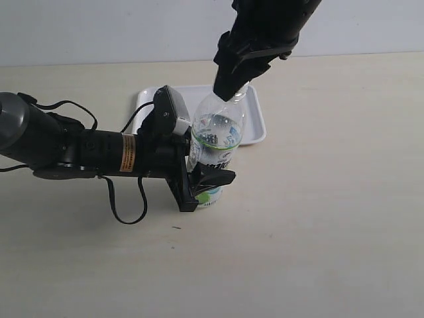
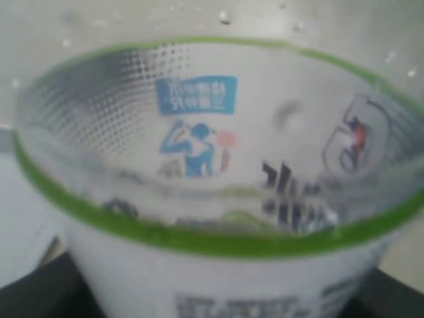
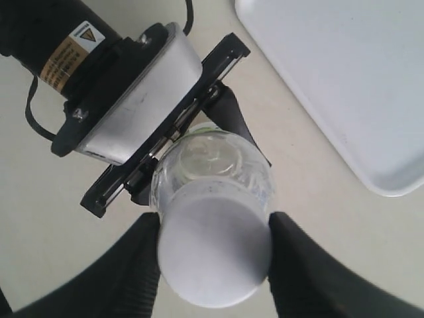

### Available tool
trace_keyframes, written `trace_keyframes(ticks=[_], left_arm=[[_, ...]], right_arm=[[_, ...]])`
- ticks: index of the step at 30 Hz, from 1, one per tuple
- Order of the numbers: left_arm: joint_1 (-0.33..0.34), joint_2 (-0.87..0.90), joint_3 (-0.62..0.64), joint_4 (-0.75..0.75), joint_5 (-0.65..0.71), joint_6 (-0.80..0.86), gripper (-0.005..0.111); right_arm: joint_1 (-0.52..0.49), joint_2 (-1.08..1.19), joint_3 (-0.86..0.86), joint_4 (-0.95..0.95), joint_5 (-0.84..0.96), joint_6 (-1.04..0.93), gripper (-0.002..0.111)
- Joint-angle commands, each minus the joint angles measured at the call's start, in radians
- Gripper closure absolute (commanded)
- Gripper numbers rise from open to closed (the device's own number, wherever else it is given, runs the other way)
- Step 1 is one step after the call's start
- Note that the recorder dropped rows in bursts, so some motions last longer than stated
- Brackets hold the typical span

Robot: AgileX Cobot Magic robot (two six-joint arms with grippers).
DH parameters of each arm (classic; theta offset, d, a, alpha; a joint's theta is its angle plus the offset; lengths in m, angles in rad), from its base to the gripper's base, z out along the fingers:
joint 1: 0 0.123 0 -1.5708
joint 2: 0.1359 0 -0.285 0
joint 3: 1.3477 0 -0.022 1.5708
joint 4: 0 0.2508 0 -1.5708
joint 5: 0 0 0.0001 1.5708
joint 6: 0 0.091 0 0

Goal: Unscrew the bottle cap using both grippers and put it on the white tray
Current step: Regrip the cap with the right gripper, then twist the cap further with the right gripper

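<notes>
The clear bottle stands upright on the table just in front of the white tray. My left gripper comes in from the left and is shut on the bottle's labelled lower body, which fills the left wrist view. From above, my right gripper hides the neck in the exterior view. In the right wrist view the round white bottle cap sits on top of the bottle, and my right gripper is shut on it, one black finger touching each side.
The tray lies flat behind the bottle with nothing on it. The left arm's long black body and looping cable lie across the left of the beige table. A pale wall runs along the far edge.
</notes>
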Motion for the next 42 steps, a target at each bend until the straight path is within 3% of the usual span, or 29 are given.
trace_keyframes(ticks=[1, 19, 35, 42], left_arm=[[0.0, -0.006, 0.0, -0.023, -0.022, -0.007, 0.107], [0.0, -0.006, 0.0, -0.023, -0.022, -0.007, 0.107], [0.0, -0.006, 0.0, -0.023, -0.022, -0.049, 0.107], [0.0, -0.006, 0.0, -0.026, -0.022, -0.049, 0.107]], right_arm=[[0.001, -0.001, 0.002, 0.016, 0.001, -0.079, 0.108], [0.001, -0.001, 0.002, 0.027, 0.001, -0.664, 0.108], [0.001, -0.001, 0.002, 0.016, 0.001, -1.401, 0.108], [0.001, 0.037, 0.002, 0.019, -0.006, -1.565, 0.108]])
